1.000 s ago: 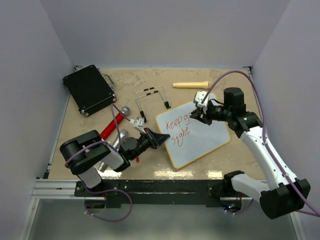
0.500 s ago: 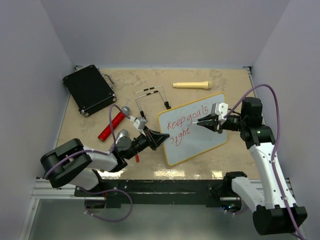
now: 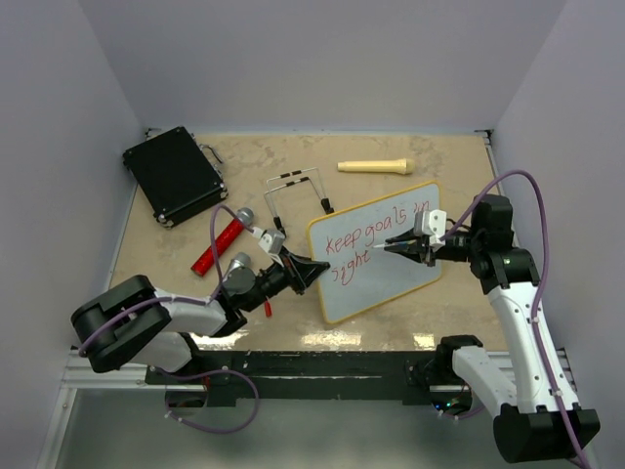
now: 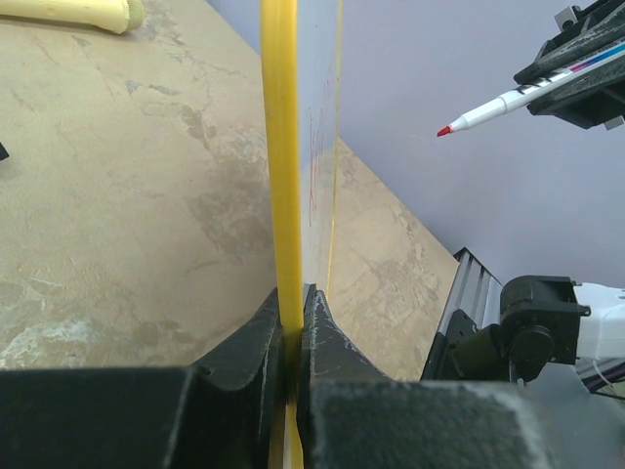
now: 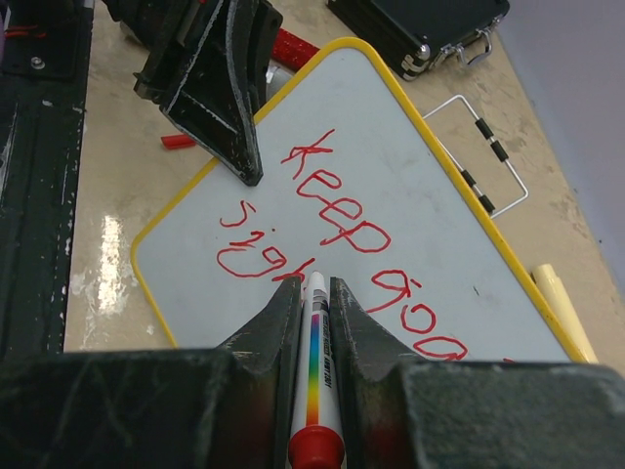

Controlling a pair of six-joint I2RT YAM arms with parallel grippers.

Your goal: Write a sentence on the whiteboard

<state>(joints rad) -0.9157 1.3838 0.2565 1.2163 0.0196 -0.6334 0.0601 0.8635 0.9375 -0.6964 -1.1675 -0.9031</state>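
While your left end effector (image 4: 295, 303) pinches the yellow-framed white whiteboard (image 5: 410, 186) steady, your right end effector (image 5: 314, 285) clamps a red-tipped marker (image 5: 314, 386) for writing.

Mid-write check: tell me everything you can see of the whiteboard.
The whiteboard is a glossy white rectangle with rounded corners and a thin yellow frame. Red handwriting reads "Keep goals in" over "sight". The left gripper pinches its frame at the left edge. The marker in the right gripper points at its face, tip not touching.
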